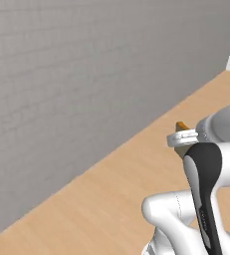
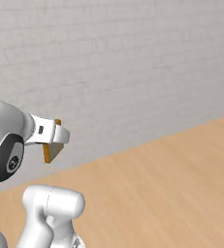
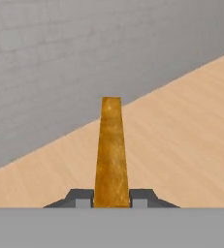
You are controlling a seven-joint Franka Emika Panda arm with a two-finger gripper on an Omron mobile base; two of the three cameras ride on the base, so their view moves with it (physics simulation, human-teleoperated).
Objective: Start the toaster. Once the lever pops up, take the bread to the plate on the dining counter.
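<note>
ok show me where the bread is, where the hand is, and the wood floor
bread (image 3: 111, 150), hand view, middle of its golden edge.
hand (image 2: 53, 139), right base view, between the fingertips gripping the slice.
wood floor (image 1: 101, 199), left base view, bare boards below the grey wall.

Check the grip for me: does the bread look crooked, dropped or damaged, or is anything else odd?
Nothing stands out. The bread sits edge-on and centred in the shut gripper, whole and straight. In the right base view it pokes out past the hand, held clear above the wood floor by the grey wall.
</note>
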